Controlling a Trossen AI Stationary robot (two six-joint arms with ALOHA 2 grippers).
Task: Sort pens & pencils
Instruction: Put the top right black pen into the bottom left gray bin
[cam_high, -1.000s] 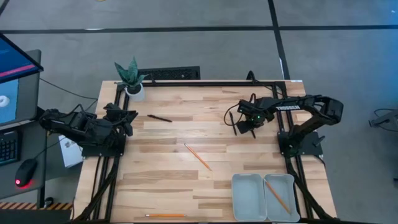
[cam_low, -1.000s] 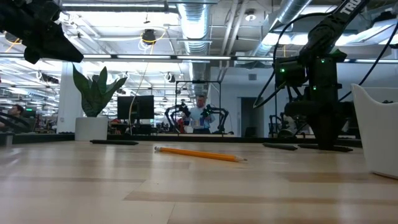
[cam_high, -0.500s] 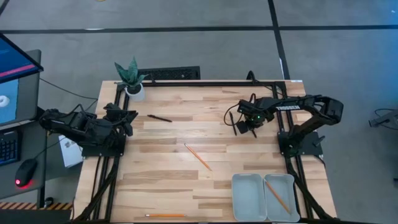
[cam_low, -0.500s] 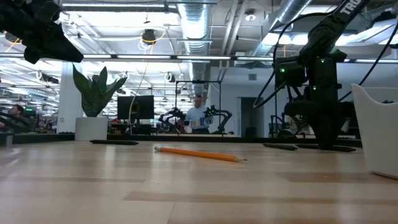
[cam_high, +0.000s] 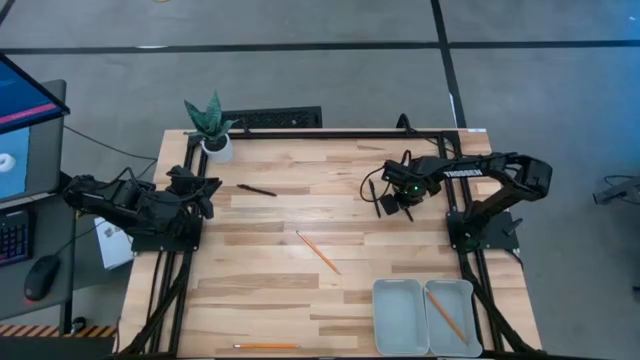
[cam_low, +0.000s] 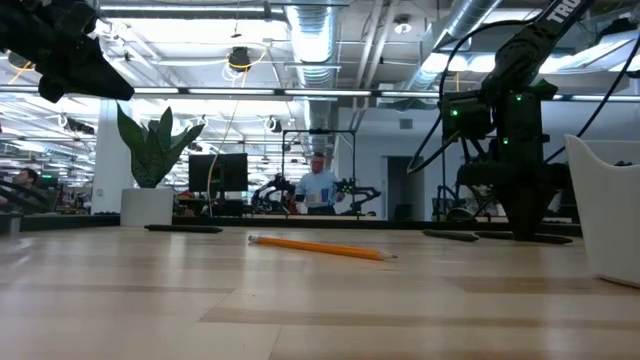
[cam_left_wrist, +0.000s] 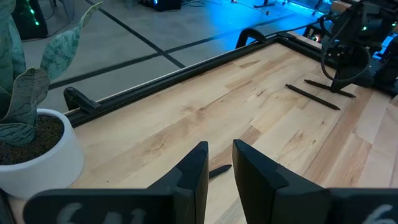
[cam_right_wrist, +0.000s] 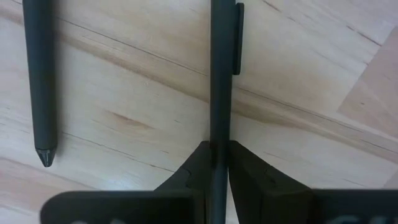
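Observation:
Three black pens lie on the wooden table. One pen (cam_high: 257, 189) is near the left arm and peeks between its fingers as the same pen (cam_left_wrist: 219, 170) in the left wrist view. The other two are at my right gripper (cam_high: 393, 206), which points down at the table and is shut on one pen (cam_right_wrist: 221, 74). The other pen (cam_right_wrist: 38, 74) lies flat beside it. Orange pencils lie mid-table (cam_high: 318, 252), at the near edge (cam_high: 265, 346) and in the right tray (cam_high: 445, 315). My left gripper (cam_left_wrist: 219, 163) waits at the table's left edge, open by a narrow gap. My right gripper pinches the black pen's shaft (cam_right_wrist: 221, 134) between its two fingers, below the clip (cam_right_wrist: 237, 37). The fingers (cam_right_wrist: 242, 168) come from above, pointing down, and lie across the pen. The pen lies level at the tabletop; I cannot tell whether it is lifted off the wood.
Two grey trays sit at the near right corner: the left tray (cam_high: 378, 300) and the right tray (cam_high: 468, 300) with a pencil in it. A potted plant (cam_high: 212, 125) stands at the far left corner. A person moves in the room (cam_low: 318, 188) behind the table.

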